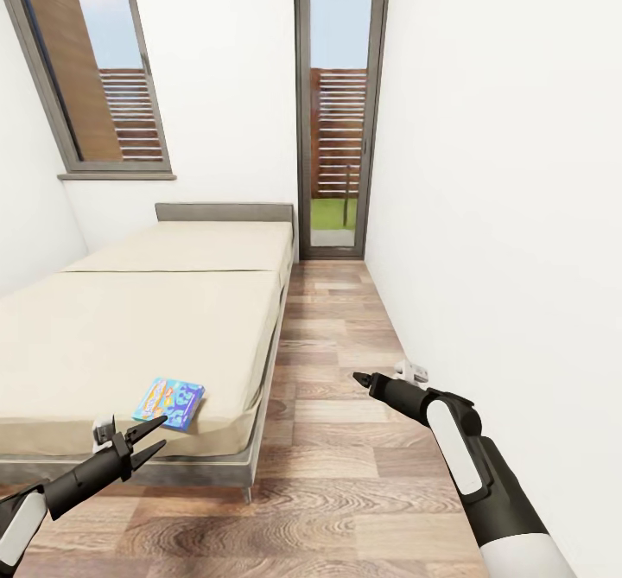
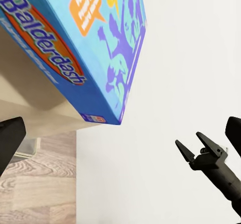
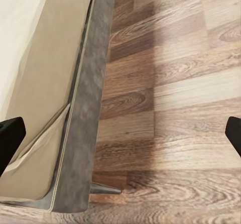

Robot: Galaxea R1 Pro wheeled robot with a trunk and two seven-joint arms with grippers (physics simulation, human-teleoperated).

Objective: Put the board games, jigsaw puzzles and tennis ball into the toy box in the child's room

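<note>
In the head view, the left edge is cutting off the bed, so its near left corner is not showing. The left gripper is covering a small part of the bed's near edge, just beside the blue game. The print on the game is too small to read there. In the left wrist view, the game is running out of the picture, so the start of its title is missing, and the small text in its orange bubble is too blurred to read. The bottom edge is cutting off both arms in the head view.
</note>
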